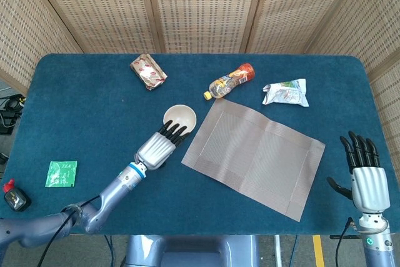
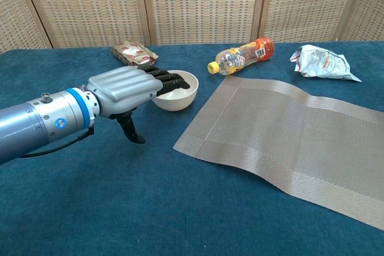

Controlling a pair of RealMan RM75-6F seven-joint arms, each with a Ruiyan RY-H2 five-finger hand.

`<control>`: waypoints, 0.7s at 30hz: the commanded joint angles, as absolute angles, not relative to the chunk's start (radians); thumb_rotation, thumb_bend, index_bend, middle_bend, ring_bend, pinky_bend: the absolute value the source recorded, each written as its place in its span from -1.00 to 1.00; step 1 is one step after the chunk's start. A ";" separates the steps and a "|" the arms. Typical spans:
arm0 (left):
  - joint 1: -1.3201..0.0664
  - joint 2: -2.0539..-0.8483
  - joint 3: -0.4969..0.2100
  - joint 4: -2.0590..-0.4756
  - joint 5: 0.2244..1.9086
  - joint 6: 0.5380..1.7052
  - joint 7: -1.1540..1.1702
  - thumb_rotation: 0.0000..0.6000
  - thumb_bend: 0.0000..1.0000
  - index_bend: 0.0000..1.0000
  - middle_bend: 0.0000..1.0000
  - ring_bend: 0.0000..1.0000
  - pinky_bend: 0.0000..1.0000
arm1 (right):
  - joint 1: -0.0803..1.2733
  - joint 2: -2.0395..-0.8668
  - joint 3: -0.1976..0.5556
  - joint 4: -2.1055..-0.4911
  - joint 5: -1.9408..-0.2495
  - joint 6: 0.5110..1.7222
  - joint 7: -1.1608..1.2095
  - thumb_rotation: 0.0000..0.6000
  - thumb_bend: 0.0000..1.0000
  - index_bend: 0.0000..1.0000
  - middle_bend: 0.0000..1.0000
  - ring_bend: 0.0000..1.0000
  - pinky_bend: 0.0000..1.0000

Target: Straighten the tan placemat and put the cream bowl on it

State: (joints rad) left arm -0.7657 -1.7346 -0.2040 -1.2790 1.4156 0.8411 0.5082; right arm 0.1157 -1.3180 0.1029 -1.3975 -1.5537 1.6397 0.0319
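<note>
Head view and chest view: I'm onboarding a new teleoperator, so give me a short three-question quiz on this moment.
1. True or false: the tan placemat lies square to the table edge.
2. Which hand reaches the cream bowl? A) left hand B) right hand C) neither
3. Fill in: the yellow-capped bottle lies on its ____ beyond the placemat's far corner.

Key:
1. False; it sits skewed, and in the chest view it ripples rather than lying flat.
2. A; its fingers extend over the bowl's near rim, with no grip visible yet. The right hand waits open at the table's near right corner.
3. side
</note>
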 commanded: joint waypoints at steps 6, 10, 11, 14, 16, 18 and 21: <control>-0.832 -1.823 -0.206 -1.168 1.377 0.794 0.530 1.00 -0.86 -1.00 -1.00 -1.00 -1.00 | 0.115 -1.316 0.114 -1.390 -1.542 1.635 0.050 1.00 -0.52 -0.93 -1.00 -1.00 -1.00; -0.856 -1.855 -0.206 -1.130 1.367 0.782 0.533 1.00 -0.86 -1.00 -1.00 -1.00 -1.00 | 0.115 -1.314 0.121 -1.386 -1.536 1.634 0.063 1.00 -0.52 -0.93 -1.00 -1.00 -1.00; -0.865 -1.865 -0.205 -1.119 1.366 0.778 0.535 1.00 -0.86 -1.00 -1.00 -1.00 -1.00 | 0.115 -1.313 0.123 -1.386 -1.534 1.633 0.067 1.00 -0.52 -0.93 -1.00 -1.00 -1.00; -0.877 -1.879 -0.203 -1.103 1.364 0.776 0.535 1.00 -0.86 -1.00 -1.00 -1.00 -1.00 | 0.115 -1.312 0.127 -1.384 -1.531 1.634 0.073 1.00 -0.52 -0.93 -1.00 -1.00 -1.00; -0.885 -1.890 -0.200 -1.088 1.363 0.777 0.537 1.00 -0.85 -0.99 -1.00 -1.00 -1.00 | 0.114 -1.311 0.129 -1.384 -1.530 1.635 0.078 1.00 -0.52 -0.93 -1.00 -1.00 -1.00; -0.892 -1.900 -0.198 -1.076 1.360 0.777 0.536 1.00 -0.85 -0.98 -1.00 -1.00 -1.00 | 0.113 -1.310 0.132 -1.383 -1.530 1.638 0.082 1.00 -0.52 -0.93 -1.00 -1.00 -1.00; -0.904 -1.916 -0.196 -1.058 1.362 0.780 0.538 1.00 -0.85 -0.96 -1.00 -1.00 -1.00 | 0.112 -1.310 0.135 -1.382 -1.527 1.637 0.088 1.00 -0.52 -0.93 -1.00 -1.00 -1.00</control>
